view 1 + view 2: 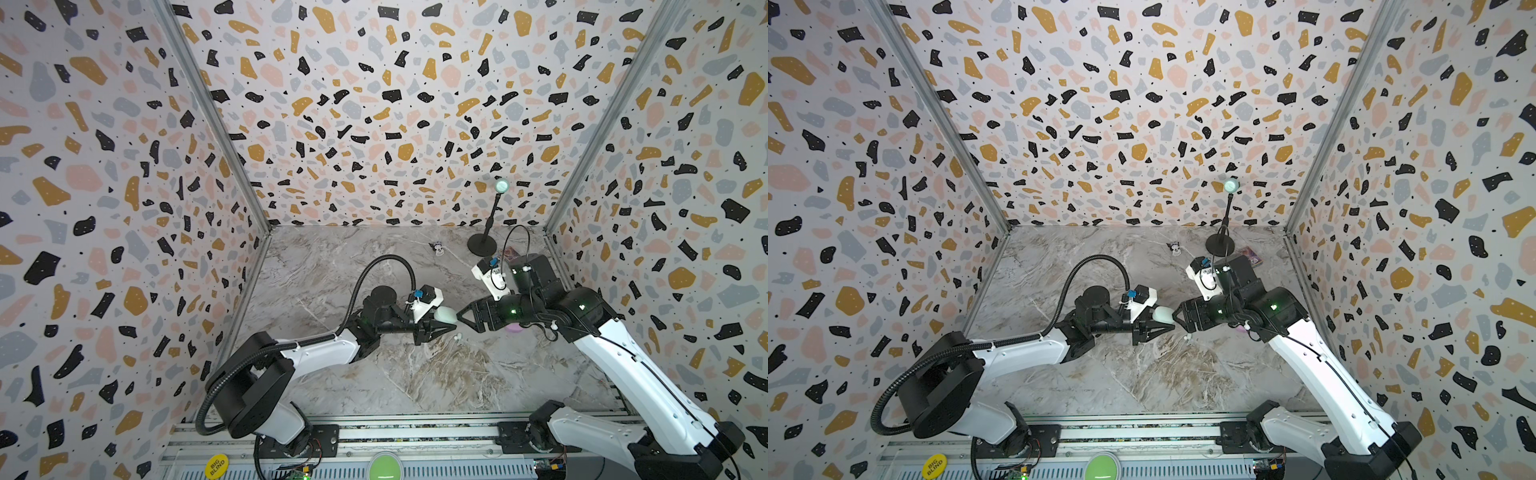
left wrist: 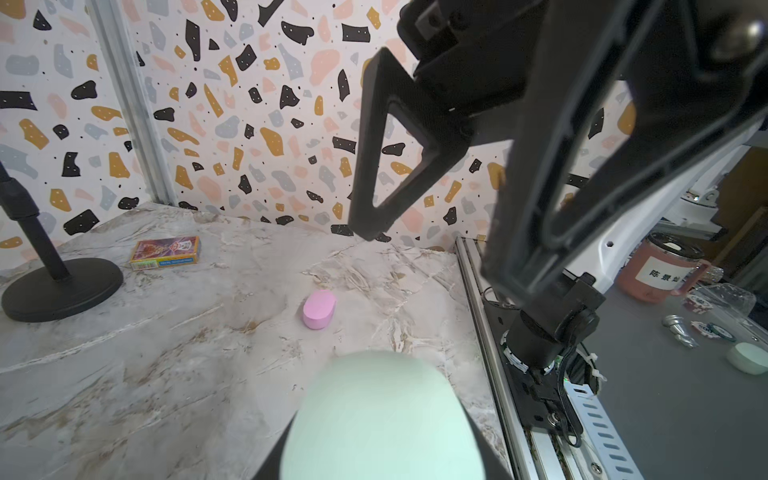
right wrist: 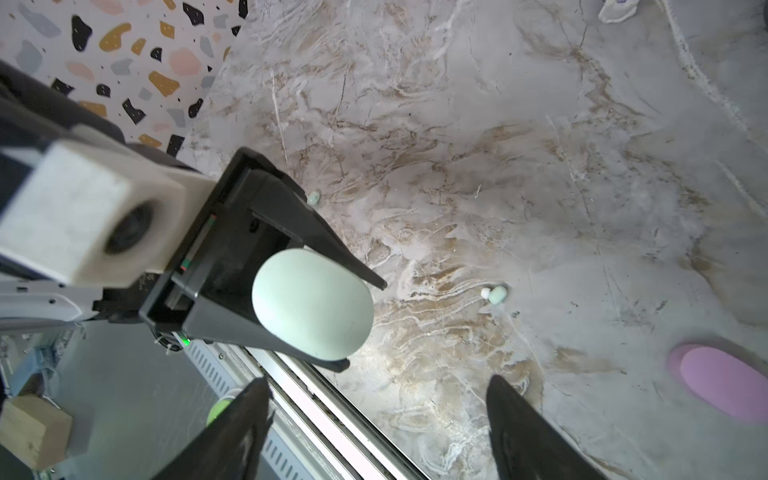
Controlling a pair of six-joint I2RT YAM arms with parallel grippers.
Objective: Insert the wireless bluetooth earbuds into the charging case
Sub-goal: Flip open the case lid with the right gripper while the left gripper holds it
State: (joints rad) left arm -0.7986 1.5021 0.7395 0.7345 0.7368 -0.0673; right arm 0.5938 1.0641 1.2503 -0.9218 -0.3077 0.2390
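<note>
Left claw: your left claw (image 3: 363, 324) was clenched on the mint charging case (image 3: 311, 303). One finger lay along each long side, and the case was held above the bench (image 3: 540, 145).
Right claw: your right claw (image 3: 378, 384) was released, with its jaws spread wide and nothing between them. It faced the rounded end of the case. In both top views its tips came right up to the case, but I cannot tell whether they touched it.
Nearest earbud: a mint earbud (image 3: 496, 294) lay loose on the bench. In a top view (image 1: 458, 336) it sat just beside the spot where your two claws met.
Other earbud: a second mint earbud (image 3: 314, 197) lay on the bench, half hidden behind a finger of the left claw.
Pink charging case: it (image 2: 319, 309) rested flat on the bench on the right claw's side. It lay well apart from the mint case and partly under your right arm in both top views.
Far corner: a black stand (image 1: 482, 245) stood on its round base near the back wall. A card box (image 2: 165, 252) lay near it.
</note>
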